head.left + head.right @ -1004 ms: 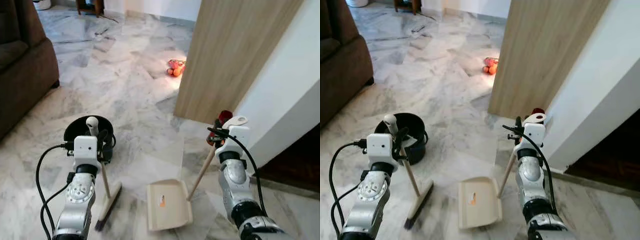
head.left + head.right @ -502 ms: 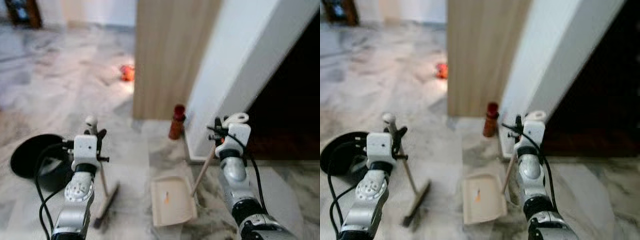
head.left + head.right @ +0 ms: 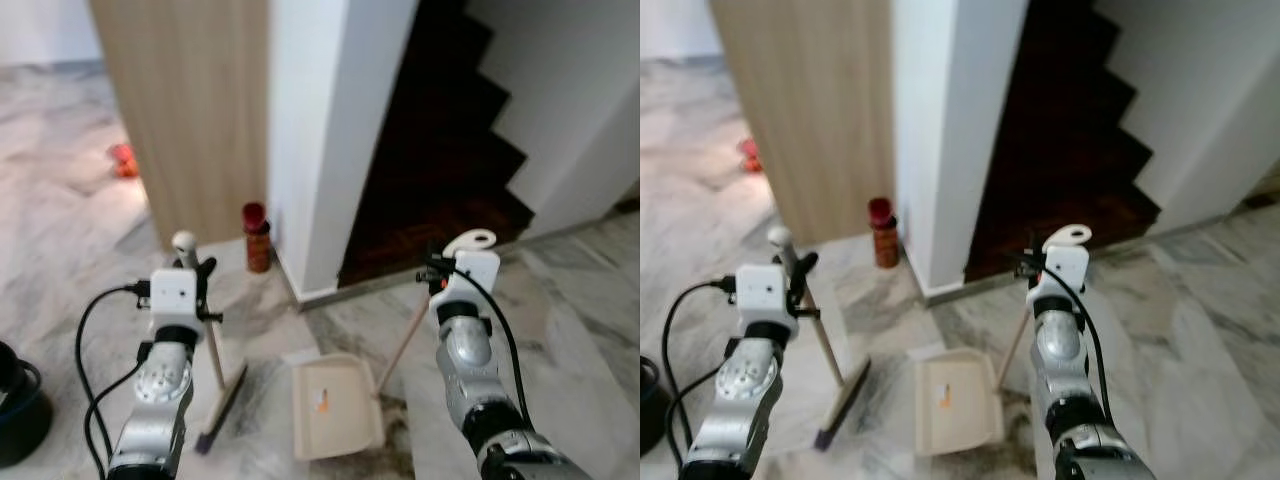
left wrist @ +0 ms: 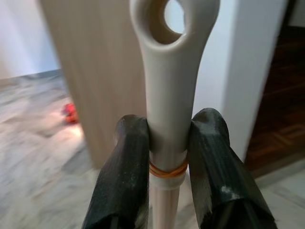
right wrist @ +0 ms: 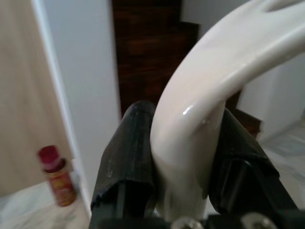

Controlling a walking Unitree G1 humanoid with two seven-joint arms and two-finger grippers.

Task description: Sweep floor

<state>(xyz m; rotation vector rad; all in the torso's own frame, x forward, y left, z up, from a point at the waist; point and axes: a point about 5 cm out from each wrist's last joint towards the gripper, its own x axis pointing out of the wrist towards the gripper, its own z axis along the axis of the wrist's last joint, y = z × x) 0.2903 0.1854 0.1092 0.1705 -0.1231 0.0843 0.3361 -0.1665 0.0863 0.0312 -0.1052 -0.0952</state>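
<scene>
My left gripper (image 3: 196,268) is shut on the cream top of a broom handle (image 4: 167,95). The wooden stick slants down to the broom head (image 3: 222,408) resting on the marble floor (image 3: 80,240). My right gripper (image 3: 438,268) is shut on the white looped handle (image 5: 209,90) of a cream dustpan (image 3: 334,405), whose tray lies flat on the floor between my arms. A small orange mark (image 3: 321,404) sits inside the tray.
A white wall corner (image 3: 330,120) and a wooden panel (image 3: 190,110) stand ahead, with a red bottle (image 3: 256,237) at their foot. Dark wooden stairs (image 3: 440,160) rise to the right. A black bucket (image 3: 15,415) sits at far left. An orange object (image 3: 123,160) lies further back.
The camera has swung to the right: the stairs have come into view and the bucket has slid to the left edge. Both grippers keep their hold on broom and dustpan.
</scene>
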